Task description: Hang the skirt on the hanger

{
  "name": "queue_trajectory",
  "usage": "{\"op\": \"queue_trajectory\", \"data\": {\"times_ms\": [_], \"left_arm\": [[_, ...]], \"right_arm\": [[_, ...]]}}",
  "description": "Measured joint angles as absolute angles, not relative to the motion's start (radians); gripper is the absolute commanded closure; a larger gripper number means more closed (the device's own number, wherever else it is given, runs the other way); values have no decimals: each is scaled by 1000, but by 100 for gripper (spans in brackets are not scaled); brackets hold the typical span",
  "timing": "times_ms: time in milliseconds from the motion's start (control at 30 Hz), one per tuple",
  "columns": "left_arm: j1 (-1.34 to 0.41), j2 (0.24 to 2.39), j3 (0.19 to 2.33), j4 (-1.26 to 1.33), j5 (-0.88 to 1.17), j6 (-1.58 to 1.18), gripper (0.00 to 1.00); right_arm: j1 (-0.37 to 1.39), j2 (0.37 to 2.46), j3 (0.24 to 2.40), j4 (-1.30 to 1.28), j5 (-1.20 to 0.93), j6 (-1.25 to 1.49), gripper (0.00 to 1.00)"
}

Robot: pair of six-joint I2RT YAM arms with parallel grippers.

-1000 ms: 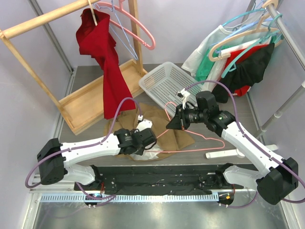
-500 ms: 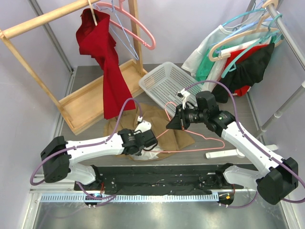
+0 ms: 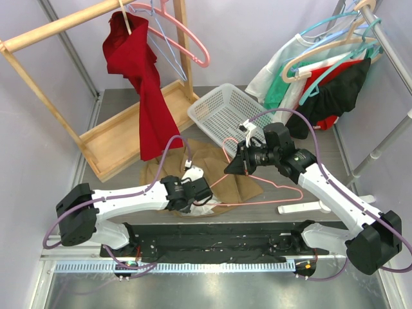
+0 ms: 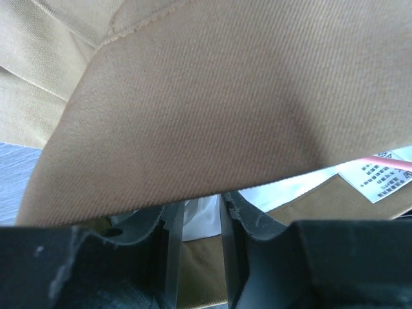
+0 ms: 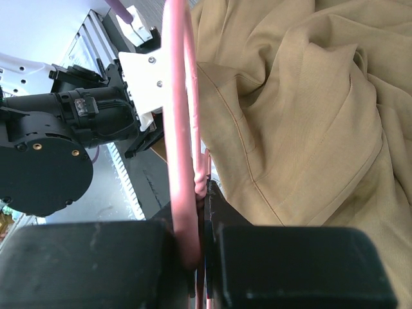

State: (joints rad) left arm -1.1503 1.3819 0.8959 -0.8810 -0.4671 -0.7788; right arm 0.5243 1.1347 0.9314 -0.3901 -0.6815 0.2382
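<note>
The tan skirt (image 3: 206, 156) lies crumpled on the table between the arms. A pink wire hanger (image 3: 270, 201) lies partly over its right side. My right gripper (image 3: 233, 166) is shut on the hanger near its hook, which stands upright between the jaws in the right wrist view (image 5: 177, 129), with the skirt (image 5: 296, 96) beyond it. My left gripper (image 3: 205, 193) sits low at the skirt's near edge. In the left wrist view its jaws (image 4: 196, 215) stand narrowly apart under a tan fold (image 4: 193, 116), with white lining showing in the gap. Its fingertips are hidden by the fold.
A white mesh basket (image 3: 225, 112) leans behind the skirt. A wooden rack (image 3: 122, 138) at back left carries a red garment (image 3: 145, 84) and pink hangers (image 3: 190, 42). A metal rail with several garments (image 3: 322, 84) stands at right. A white bar (image 3: 309, 207) lies near the hanger's right end.
My left gripper has slid a little nearer and leftward along the skirt's near edge. The right gripper and hanger have not moved.
</note>
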Motion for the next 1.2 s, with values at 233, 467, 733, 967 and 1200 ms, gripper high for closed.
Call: {"op": "queue_trajectory", "data": {"times_ms": [233,467,733,967,1200], "left_arm": [[-1151,1421,893,-870,-478,-798,86],[-1151,1439,897,-880,-497,-818,100],[-1151,1362,980,-945,-530,-838,100],[-1129,1240,1007,-955,-525,-861,100],[-1066,1099,948,-947,-488,-890,100]], "right_arm": [[524,1135,931,-390,-681,238,99],[524,1135,931,-390,-681,238,99],[524,1135,931,-390,-682,238,99],[524,1132,931,-390,-702,220,99],[524,1105,931,-345,-773,228,99]]}}
